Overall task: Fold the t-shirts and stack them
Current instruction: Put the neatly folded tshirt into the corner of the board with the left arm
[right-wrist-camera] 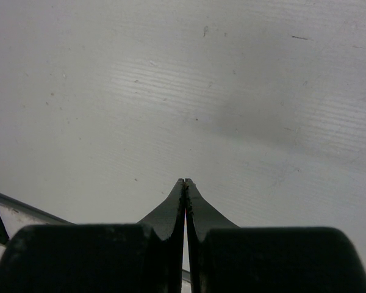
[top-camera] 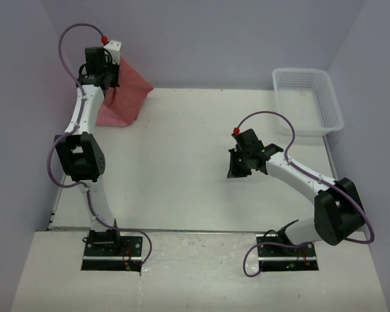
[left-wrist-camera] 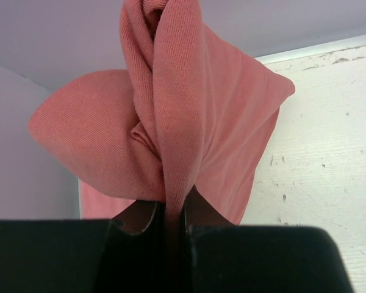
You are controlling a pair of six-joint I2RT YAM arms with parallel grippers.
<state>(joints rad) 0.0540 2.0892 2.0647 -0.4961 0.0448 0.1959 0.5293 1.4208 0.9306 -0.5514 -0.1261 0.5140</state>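
My left gripper is shut on a bunched fold of the brick-red t-shirt and holds it up at the far left corner, so the cloth hangs down towards the table. In the left wrist view the shirt is pinched between my fingers. The lower part of the same t-shirt hangs below, partly hidden, and shows as a pale strip in the left wrist view. My right gripper is shut and empty, low over bare table at the centre right.
A white lattice basket stands at the far right corner. The white table is bounded by purple walls at the left, back and right. My left arm stretches along the left edge.
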